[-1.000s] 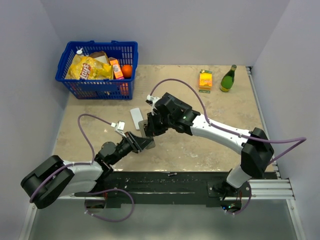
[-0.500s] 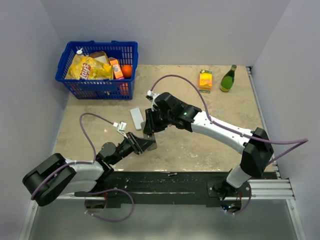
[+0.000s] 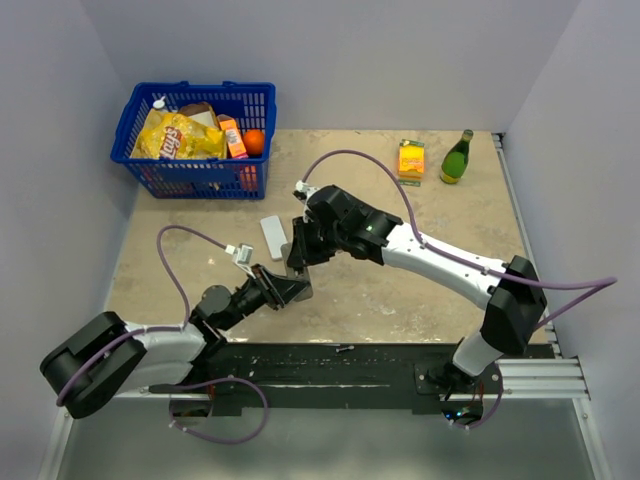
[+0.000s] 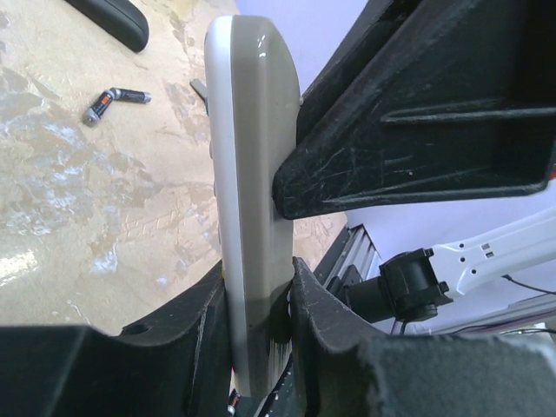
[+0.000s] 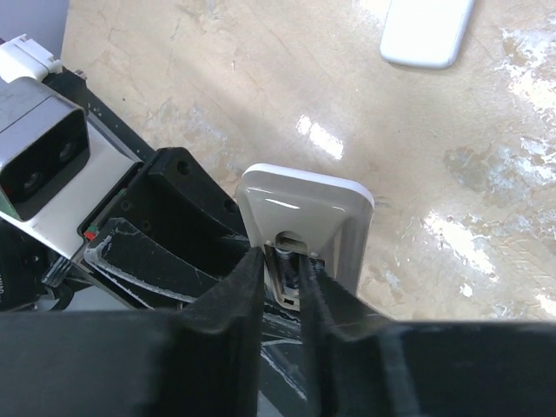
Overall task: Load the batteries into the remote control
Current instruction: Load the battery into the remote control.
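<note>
Left tool (image 4: 258, 300) clamps remote (image 4: 252, 156); right tool (image 5: 282, 261) nearly closed.

Table (image 3: 470, 220) centre crowded: left gripper (image 3: 290, 288) and right gripper (image 3: 297, 258) meet at upright remote control (image 4: 248, 217), no passage between them; white cover (image 3: 271, 236) flat just beyond, to left; two loose batteries (image 4: 115, 102) on surface near remote, with dark shape (image 4: 109, 17) beyond them, perhaps arm part; blue basket (image 3: 200, 180) blocks far-left corner; orange box (image 3: 411, 158) and green bottle (image 3: 457, 158) at far-right edge; right arm (image 3: 440, 262) spans right side; bare surface between it and the far edge.
</note>
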